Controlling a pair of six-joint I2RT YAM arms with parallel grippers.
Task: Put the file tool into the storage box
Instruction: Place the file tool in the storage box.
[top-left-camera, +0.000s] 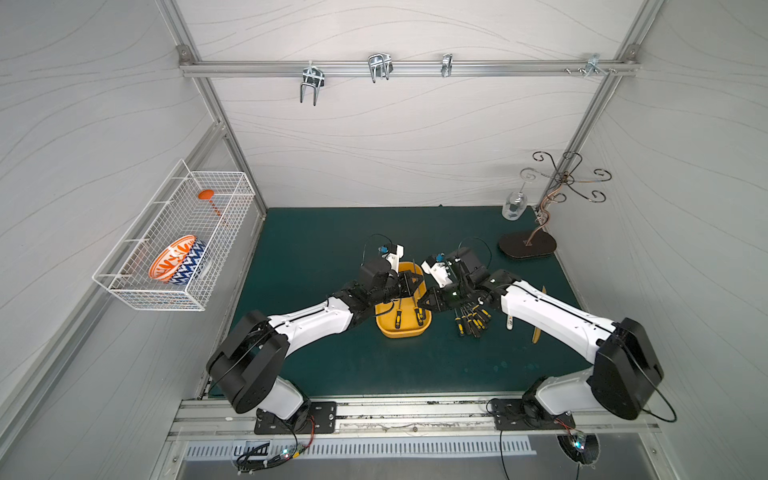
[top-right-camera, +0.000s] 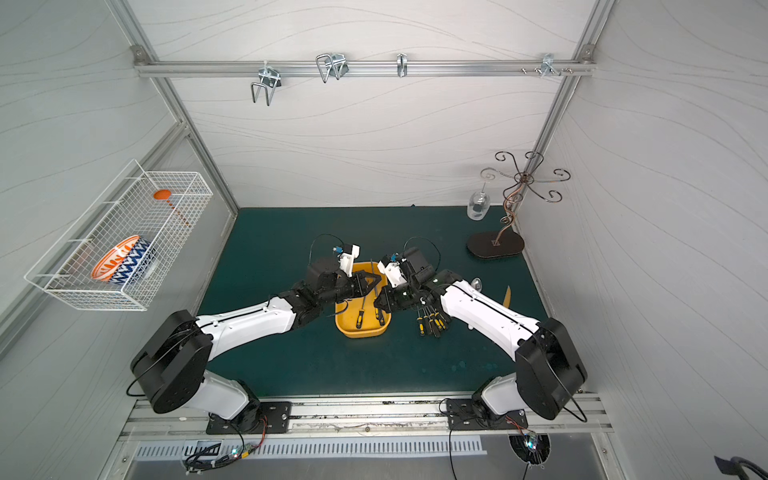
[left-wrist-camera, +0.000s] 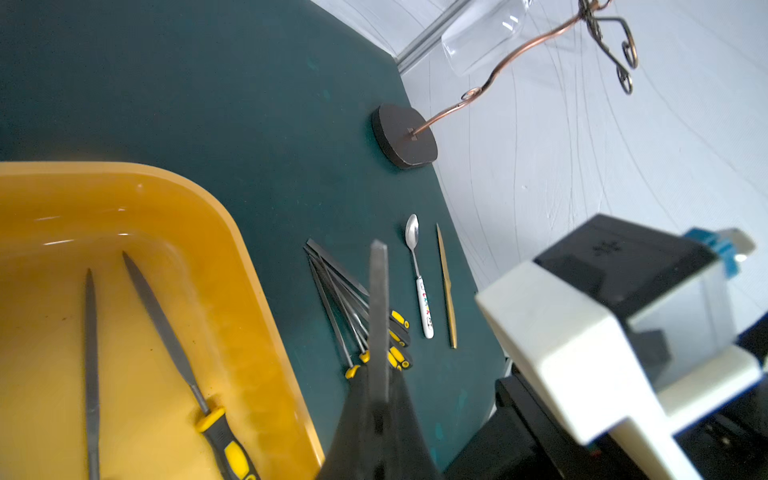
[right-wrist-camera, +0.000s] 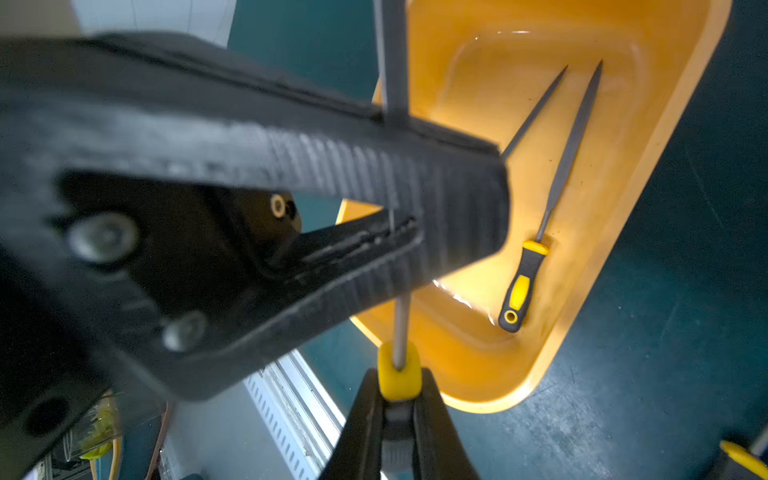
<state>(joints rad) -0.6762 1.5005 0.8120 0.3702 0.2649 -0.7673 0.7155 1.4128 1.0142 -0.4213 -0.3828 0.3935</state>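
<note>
The yellow storage box (top-left-camera: 402, 335) (top-right-camera: 360, 333) sits mid-mat between the two arms. Two file tools (left-wrist-camera: 166, 332) (right-wrist-camera: 571, 141) lie inside it. A third file tool (left-wrist-camera: 378, 307) is held in the air over the box's rim (right-wrist-camera: 498, 401). My left gripper (left-wrist-camera: 379, 386) is shut on its grey blade, and my right gripper (right-wrist-camera: 399, 384) is shut on its handle at the yellow collar. In both top views the two grippers (top-left-camera: 411, 284) (top-left-camera: 424, 304) meet over the box's right side. Several more files (top-left-camera: 471, 320) (left-wrist-camera: 357, 316) lie piled on the mat right of the box.
A spoon (left-wrist-camera: 417, 270) and a thin gold blade (left-wrist-camera: 446, 286) lie right of the file pile. A scrolled wire stand on a dark oval base (top-left-camera: 527, 245) and a glass (top-left-camera: 514, 205) stand at the back right. A white wire basket (top-left-camera: 174, 237) with a bowl hangs on the left wall.
</note>
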